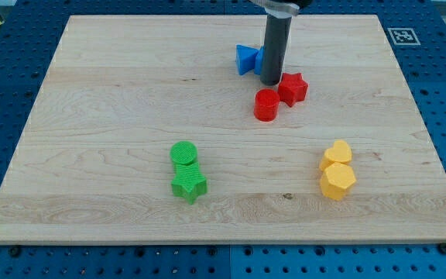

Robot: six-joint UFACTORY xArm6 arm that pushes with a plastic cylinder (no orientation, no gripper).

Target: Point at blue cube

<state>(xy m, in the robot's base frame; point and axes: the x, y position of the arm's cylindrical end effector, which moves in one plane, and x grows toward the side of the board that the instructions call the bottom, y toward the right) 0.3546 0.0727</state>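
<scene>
- The blue cube sits near the top middle of the wooden board, mostly hidden behind the dark rod; only a sliver of blue shows at the rod's left edge, so its shape is hard to confirm
- Touching it on the view's left is a second blue block, wedge or triangle-like, pointing rightward
- My tip rests on the board just below and slightly right of the blue cube, so the cube lies up and a little to the left of it, seemingly touching or nearly so
- The rod has no jaws to spread or press; it is a plain straight post standing upright, carrying nothing
- I judge that the pointing is close to done: the tip is already right beside the cube, and any further nudge would need to go toward the view's top-left
- A red star-shaped block lies just right of the tip, and a red cylinder just below it, both near enough to be bumped by a sideways move
- Well apart, at lower middle, a green cylinder touches a green star block
- At lower right, a yellow heart-like block touches a yellow hexagonal block
</scene>
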